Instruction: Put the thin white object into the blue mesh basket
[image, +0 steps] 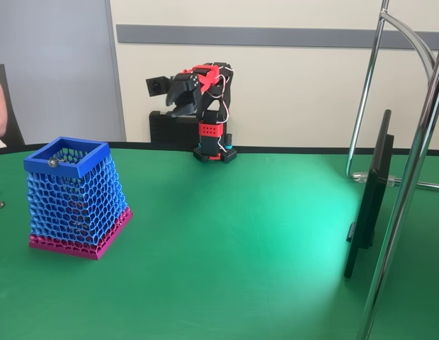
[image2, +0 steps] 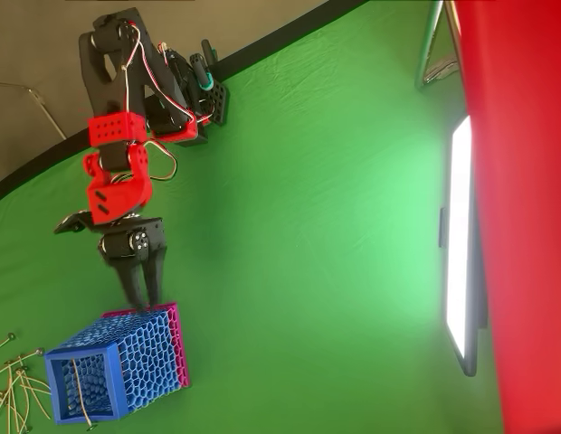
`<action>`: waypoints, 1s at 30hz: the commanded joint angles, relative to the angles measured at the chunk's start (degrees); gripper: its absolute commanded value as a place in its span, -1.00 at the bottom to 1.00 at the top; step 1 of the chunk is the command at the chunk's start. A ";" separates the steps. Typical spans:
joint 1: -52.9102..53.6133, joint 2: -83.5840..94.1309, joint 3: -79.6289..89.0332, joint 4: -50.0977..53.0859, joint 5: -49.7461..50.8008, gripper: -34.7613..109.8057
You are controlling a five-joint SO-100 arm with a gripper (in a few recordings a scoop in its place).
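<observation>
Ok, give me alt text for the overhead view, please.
A black and red robot arm stands at the far edge of a green table, its claw raised well away from a blue mesh basket with a pink base. Thin white sticks lie scattered at the picture's lower left, one inside the basket.

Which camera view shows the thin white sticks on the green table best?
The overhead view. A loose pile of thin white sticks lies at the left edge beside the blue mesh basket, and one stick leans inside it. The fixed view shows the basket, but at its left edge I cannot make out any sticks.
</observation>
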 commanded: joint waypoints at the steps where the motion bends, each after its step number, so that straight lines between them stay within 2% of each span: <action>1: -2.29 6.86 5.01 0.35 -3.43 -0.30; 15: -10.11 37.71 32.61 6.68 -9.84 -0.30; 23: -9.67 44.38 38.06 12.66 -9.67 -0.30; 30: -10.63 47.29 38.32 22.59 -8.53 -0.31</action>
